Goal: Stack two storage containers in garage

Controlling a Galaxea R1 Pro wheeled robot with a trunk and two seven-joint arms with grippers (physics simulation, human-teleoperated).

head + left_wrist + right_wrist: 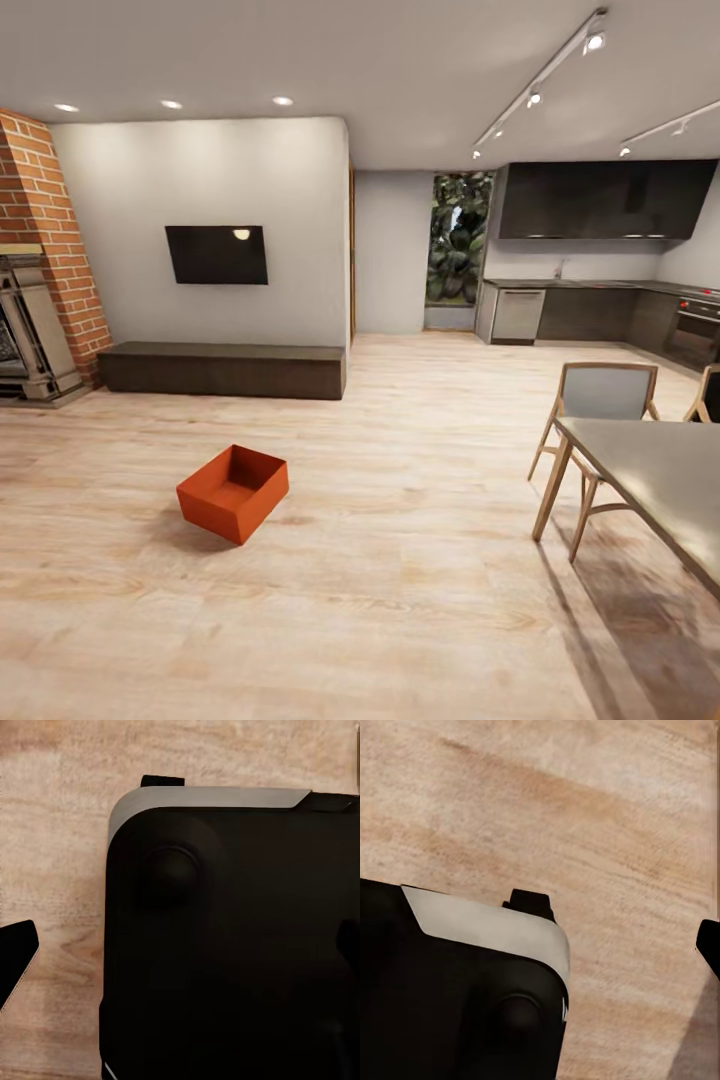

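Risk: we see one tilted orange bin (233, 492) on the wood floor (400, 600); a clumsy approach could tip it. Both tools' opening: cannot tell.

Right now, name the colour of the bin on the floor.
Red-orange; the bin shows best in the head view.

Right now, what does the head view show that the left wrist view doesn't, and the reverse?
Head view alone: one red-orange open-topped rectangular storage container sitting tilted on the floor, a black wall-mounted television, a grey-topped wooden dining table and a dark kitchen. Left wrist view alone: the robot's rounded black base with a grey edge, seen from close above. Both share the light wood-plank floor.
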